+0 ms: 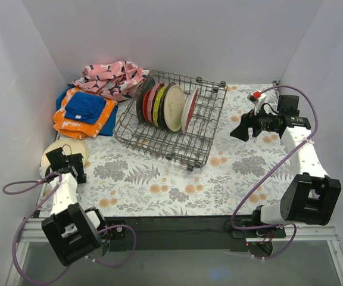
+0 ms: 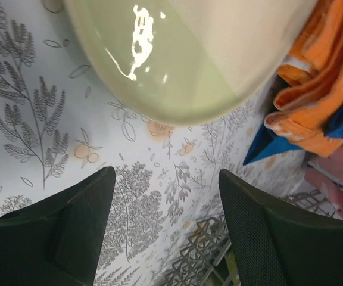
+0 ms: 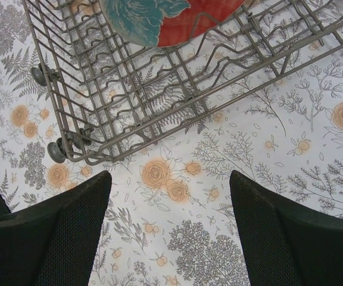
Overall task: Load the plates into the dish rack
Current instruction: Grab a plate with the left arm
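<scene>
Left gripper (image 2: 165, 174) with jaws spread, nothing between the fingers (image 2: 58, 226), hanging over the patterned table cover (image 2: 34, 119). Just ahead of the fingertips, a cream plate (image 2: 177, 53) lying flat on the cover, untouched, glossy, with a greenish cast on one side. Beyond that plate and off to the right, a heap of cloths: orange cloth (image 2: 314, 89), blue cloth (image 2: 267, 146), pink cloth (image 2: 338, 179). Close under the right finger in the same wrist view, one corner of the dish rack (image 2: 204, 250).

Right gripper (image 3: 170, 176) likewise wide apart and holding nothing, hovering above the same cover. Just ahead of its fingertips, the near corner of the rack, with small rollers (image 3: 56, 152) on the frame. Further ahead, standing inside the rack, a red plate with teal flower (image 3: 171, 18), only its lower part in view.

From above: a row of plates (image 1: 159, 106) on edge between the tines at the rack's far end, to the left of the right gripper and well apart from it, and far ahead and to the right of the left one.
</scene>
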`<action>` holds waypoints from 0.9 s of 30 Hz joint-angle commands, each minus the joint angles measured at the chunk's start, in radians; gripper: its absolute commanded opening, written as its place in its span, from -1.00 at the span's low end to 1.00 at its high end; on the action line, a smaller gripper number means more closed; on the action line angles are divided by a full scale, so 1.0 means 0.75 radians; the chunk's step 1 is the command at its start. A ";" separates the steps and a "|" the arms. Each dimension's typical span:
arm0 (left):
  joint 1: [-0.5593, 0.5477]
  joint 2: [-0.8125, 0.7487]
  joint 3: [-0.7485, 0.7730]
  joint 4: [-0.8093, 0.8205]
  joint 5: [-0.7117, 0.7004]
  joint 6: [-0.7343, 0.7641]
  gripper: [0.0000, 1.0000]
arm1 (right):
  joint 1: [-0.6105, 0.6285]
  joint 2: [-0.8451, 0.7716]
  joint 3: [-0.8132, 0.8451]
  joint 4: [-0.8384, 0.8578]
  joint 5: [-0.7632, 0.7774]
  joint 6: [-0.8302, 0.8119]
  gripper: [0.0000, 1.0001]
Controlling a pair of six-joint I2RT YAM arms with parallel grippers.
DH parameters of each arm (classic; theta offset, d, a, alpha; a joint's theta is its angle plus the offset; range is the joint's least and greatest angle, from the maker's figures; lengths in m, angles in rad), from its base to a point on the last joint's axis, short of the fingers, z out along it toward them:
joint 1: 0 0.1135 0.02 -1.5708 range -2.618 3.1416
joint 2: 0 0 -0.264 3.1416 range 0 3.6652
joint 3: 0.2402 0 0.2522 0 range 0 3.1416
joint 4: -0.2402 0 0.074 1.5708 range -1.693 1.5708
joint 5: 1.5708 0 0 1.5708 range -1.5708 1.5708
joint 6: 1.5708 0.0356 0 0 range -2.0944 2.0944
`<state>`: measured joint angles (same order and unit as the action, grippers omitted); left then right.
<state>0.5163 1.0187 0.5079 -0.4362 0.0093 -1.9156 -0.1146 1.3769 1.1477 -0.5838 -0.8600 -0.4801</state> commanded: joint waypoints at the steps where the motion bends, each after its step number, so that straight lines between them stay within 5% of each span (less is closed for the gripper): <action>1: 0.031 0.071 -0.029 0.064 -0.086 -0.103 0.32 | 0.010 0.001 0.002 -0.023 -0.027 -0.049 0.71; 13: 0.101 0.450 0.086 0.025 -0.086 -0.201 0.17 | 0.014 0.003 -0.015 -0.023 -0.023 -0.055 0.71; 22: 0.109 0.617 0.178 -0.095 -0.098 -0.168 -0.62 | 0.016 0.003 -0.002 -0.027 -0.019 -0.053 0.71; 24: 0.109 0.611 0.180 -0.085 -0.102 -0.142 -0.97 | 0.016 0.005 0.010 -0.034 -0.015 -0.055 0.71; 27: 0.111 0.609 0.192 -0.085 -0.082 -0.076 -1.00 | 0.016 0.001 0.020 -0.040 -0.013 -0.057 0.71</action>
<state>0.6109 1.4303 0.6716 -0.4305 0.0021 -2.0472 -0.1089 1.3819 1.1469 -0.6033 -0.8593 -0.5053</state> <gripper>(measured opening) 0.039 0.854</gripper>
